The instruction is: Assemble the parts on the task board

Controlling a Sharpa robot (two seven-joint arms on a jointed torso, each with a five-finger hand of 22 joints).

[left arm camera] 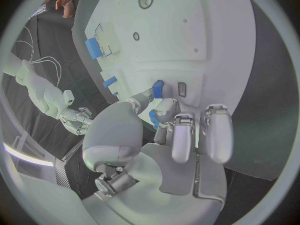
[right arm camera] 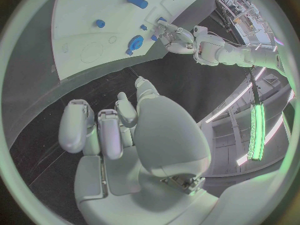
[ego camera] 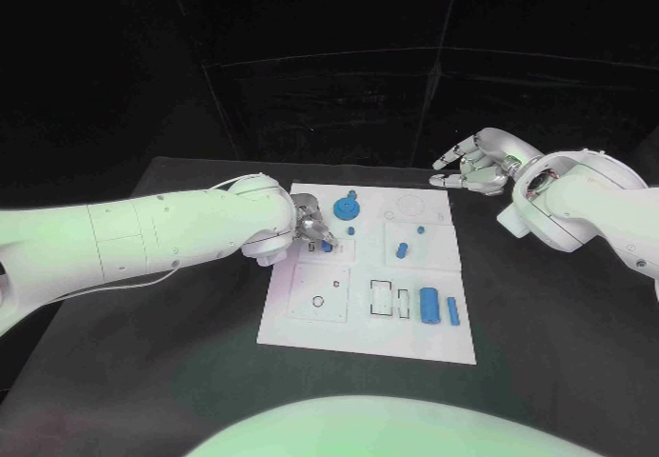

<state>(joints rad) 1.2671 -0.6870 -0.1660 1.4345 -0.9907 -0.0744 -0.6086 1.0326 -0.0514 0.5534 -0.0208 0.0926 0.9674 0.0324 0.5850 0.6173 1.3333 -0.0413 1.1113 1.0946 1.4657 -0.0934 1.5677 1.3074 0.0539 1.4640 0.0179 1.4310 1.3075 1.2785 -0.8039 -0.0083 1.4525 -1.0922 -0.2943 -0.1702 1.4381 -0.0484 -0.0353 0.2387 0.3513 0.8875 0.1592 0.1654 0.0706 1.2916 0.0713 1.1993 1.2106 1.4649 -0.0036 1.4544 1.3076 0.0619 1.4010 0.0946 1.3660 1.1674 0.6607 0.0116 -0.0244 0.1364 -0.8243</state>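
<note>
Left hand (ego camera: 305, 231) pinches blue part (ego camera: 327, 247) over task board (ego camera: 309, 324).

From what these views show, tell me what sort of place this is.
Probably a robotics lab test cell. A white task board with cut-out slots and small blue parts lies on a black table backed by dark panels, and two white robot arms work over it, the left hand at the board, the right hand held off it.
</note>
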